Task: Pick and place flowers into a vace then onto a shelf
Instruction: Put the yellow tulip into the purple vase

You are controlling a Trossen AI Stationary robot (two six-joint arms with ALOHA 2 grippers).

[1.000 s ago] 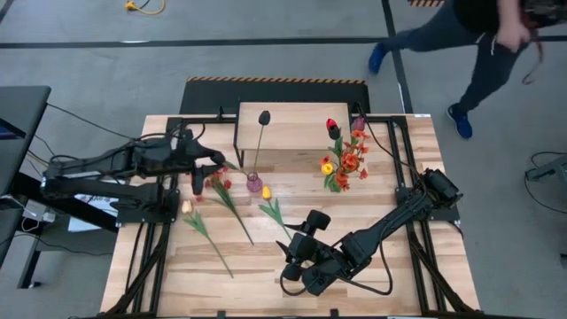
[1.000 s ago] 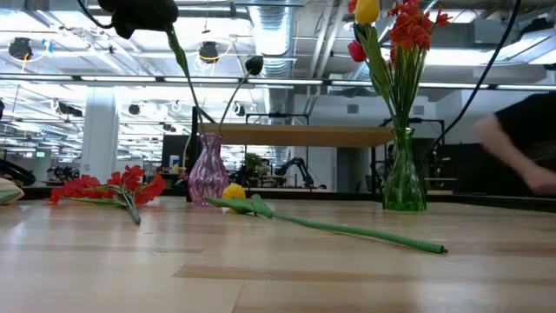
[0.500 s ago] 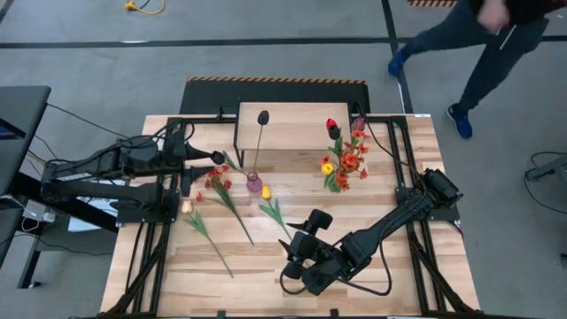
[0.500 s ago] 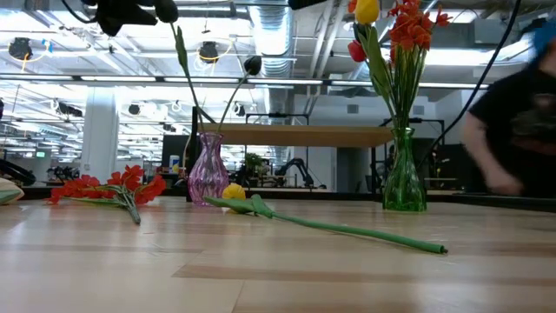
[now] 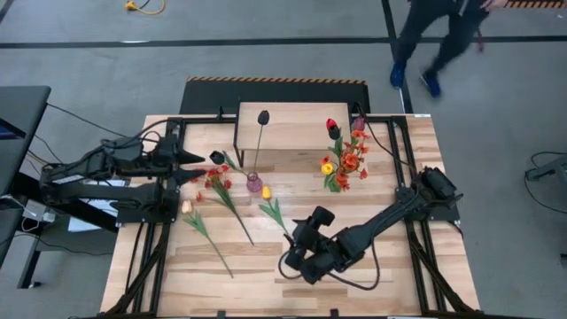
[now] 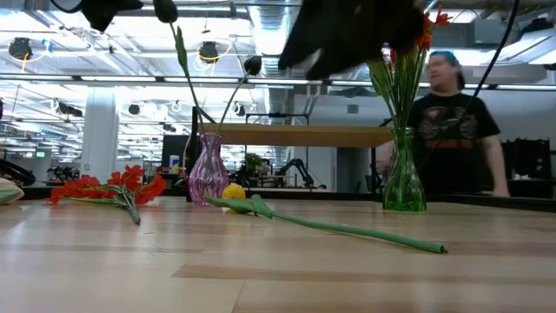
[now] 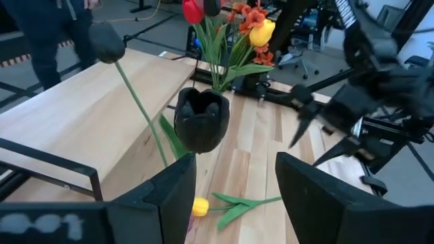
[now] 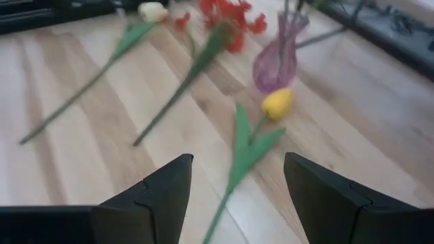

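Yellow tulip [image 8: 278, 103]: judged light; thin stem, best gripped mid-stem.
Right gripper [image 8: 237, 183]: jaws spread, nothing held.
Left gripper [image 7: 234, 196]: jaws released.

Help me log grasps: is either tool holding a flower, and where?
Nothing is held. The left tool is open, near the dark tulip; the right tool is open over the yellow tulip.

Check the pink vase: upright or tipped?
Upright. The pink vase stands on its base on the table in the low view, neck up, with two dark tulip stems rising from it.
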